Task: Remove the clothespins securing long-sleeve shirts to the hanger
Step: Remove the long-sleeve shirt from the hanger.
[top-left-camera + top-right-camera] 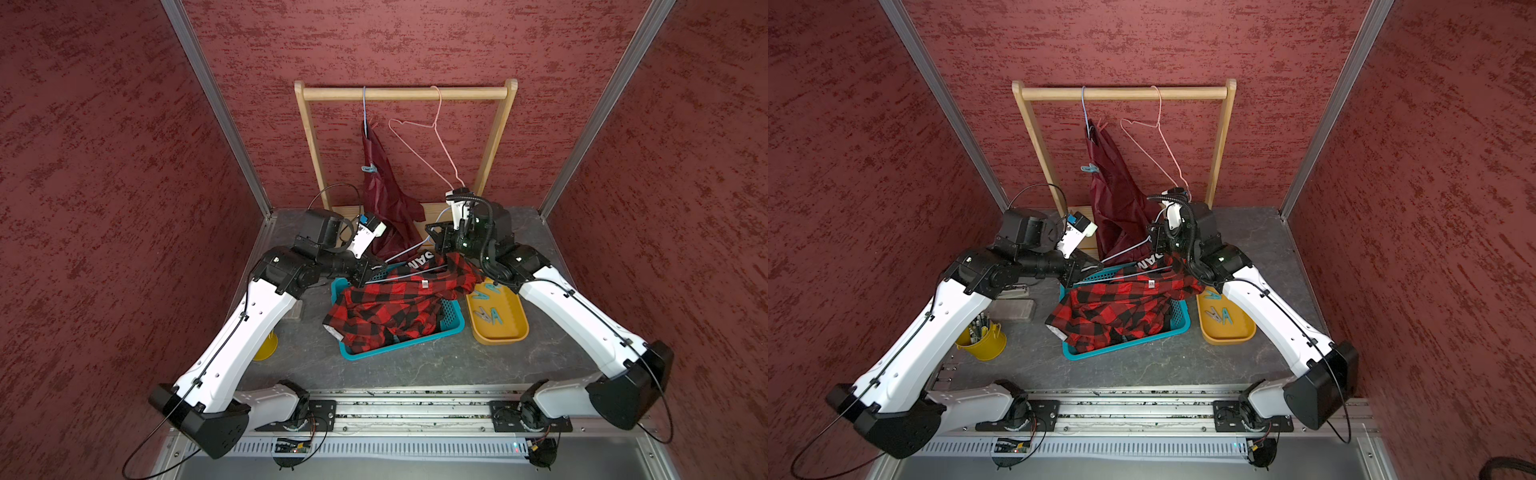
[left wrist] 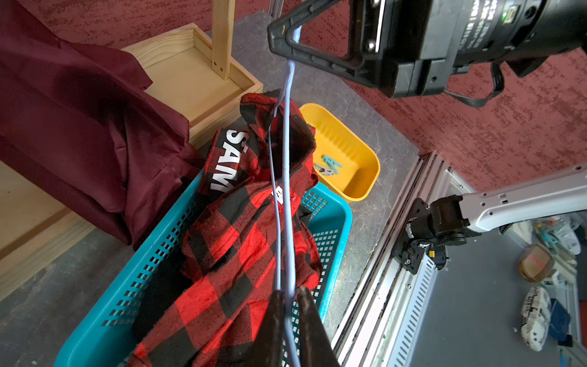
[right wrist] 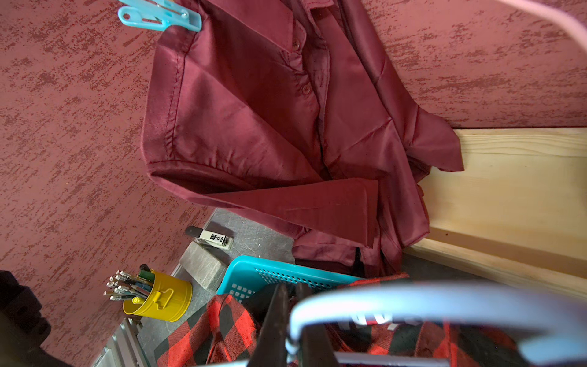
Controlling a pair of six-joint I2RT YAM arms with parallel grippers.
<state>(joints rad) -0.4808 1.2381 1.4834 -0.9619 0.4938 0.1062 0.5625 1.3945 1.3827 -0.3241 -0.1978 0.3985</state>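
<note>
Clothespin (image 1: 369,168), upper centre, is seen clipped to maroon shirt (image 1: 388,199); left gripper (image 2: 289,295) and right gripper (image 3: 292,317) are clamped tight on the hanger (image 2: 286,159), best kept level while plaid shirt (image 1: 395,303) is shed into basket (image 1: 453,322).

Top views: high over near edge, facing down and far toward wooden rack (image 1: 405,93); both span whole table (image 1: 415,368). Left wrist: close, faces right. Right wrist: close, faces left. Shared: teal basket (image 2: 85,340), blue hanger (image 3: 413,300).
</note>
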